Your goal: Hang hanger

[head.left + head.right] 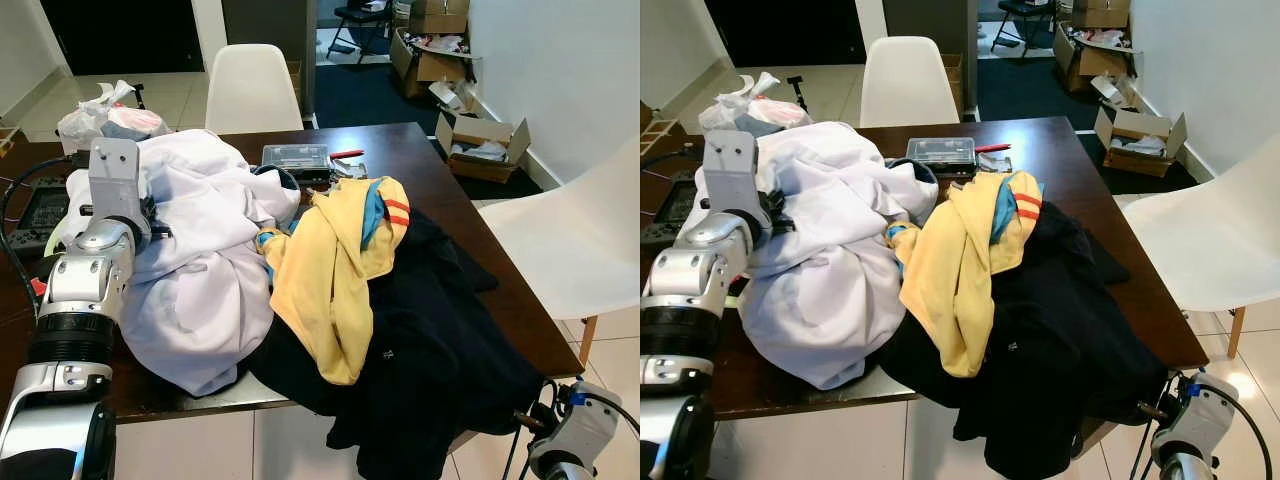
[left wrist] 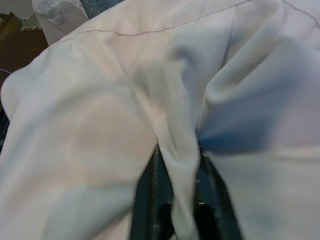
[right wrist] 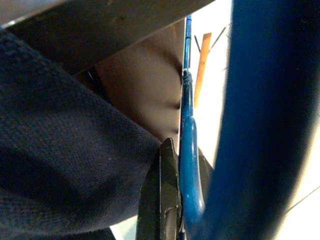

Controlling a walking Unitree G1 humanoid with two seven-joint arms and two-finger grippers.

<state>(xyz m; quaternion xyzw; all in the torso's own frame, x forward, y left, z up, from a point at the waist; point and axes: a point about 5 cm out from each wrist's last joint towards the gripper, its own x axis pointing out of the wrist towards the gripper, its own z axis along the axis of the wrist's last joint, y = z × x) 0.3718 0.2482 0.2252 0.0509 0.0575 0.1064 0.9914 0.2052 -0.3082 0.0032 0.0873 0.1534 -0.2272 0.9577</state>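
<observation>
A white garment [image 1: 200,250], a yellow one with blue and orange trim [image 1: 335,265] and a dark navy one [image 1: 430,340] lie heaped on the brown table [image 1: 400,150]. The navy one hangs over the front edge. My left arm [image 1: 100,250] reaches over the table's left side. Its gripper [image 2: 177,165] is shut on a fold of the white garment [image 2: 100,125]. My right arm [image 1: 578,428] is low, off the table's front right corner. In the right wrist view its gripper [image 3: 182,170] is shut on a thin blue hanger [image 3: 189,125], beside navy cloth [image 3: 60,160] and under the tabletop.
A white chair [image 1: 253,90] stands behind the table, another [image 1: 580,240] at its right. A clear plastic box [image 1: 295,157] and a red pen [image 1: 347,154] lie at the table's back. A filled plastic bag [image 1: 105,118] and black device [image 1: 40,205] are left; cardboard boxes [image 1: 480,145] back right.
</observation>
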